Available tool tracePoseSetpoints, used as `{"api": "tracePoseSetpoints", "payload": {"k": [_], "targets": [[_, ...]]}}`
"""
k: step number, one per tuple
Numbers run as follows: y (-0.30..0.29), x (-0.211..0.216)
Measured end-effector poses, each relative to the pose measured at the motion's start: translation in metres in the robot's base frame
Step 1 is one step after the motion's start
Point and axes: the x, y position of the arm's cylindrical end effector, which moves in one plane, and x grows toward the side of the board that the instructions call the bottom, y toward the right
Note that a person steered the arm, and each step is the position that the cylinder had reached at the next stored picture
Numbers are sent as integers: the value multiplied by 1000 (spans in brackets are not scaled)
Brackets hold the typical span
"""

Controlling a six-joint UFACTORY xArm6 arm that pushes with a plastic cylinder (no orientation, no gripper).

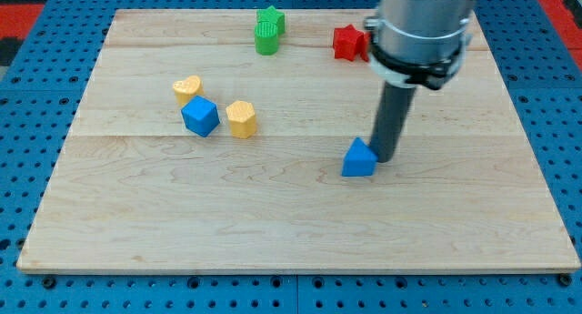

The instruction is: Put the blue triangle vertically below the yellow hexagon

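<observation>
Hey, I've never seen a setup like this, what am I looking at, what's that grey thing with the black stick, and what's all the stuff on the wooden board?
This is one camera picture looking down at a wooden board. The grey cylinder is the end of a robot arm. It has no jaws and holds nothing; it only pushes blocks with a dark rod. My tip sits right beside the blue triangle, on its right in the view. Toward the view's left lie a yellow heart, a blue cube and the yellow hexagon. Near the view's top are a green block and a red block.
</observation>
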Motion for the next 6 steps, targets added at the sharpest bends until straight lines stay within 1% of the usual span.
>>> {"api": "tracePoseSetpoints", "payload": {"k": [1,2,3,4,5,6], "targets": [[-71,0],[-83,19],[-44,41],[-113,41],[-160,70],[-170,99]]}}
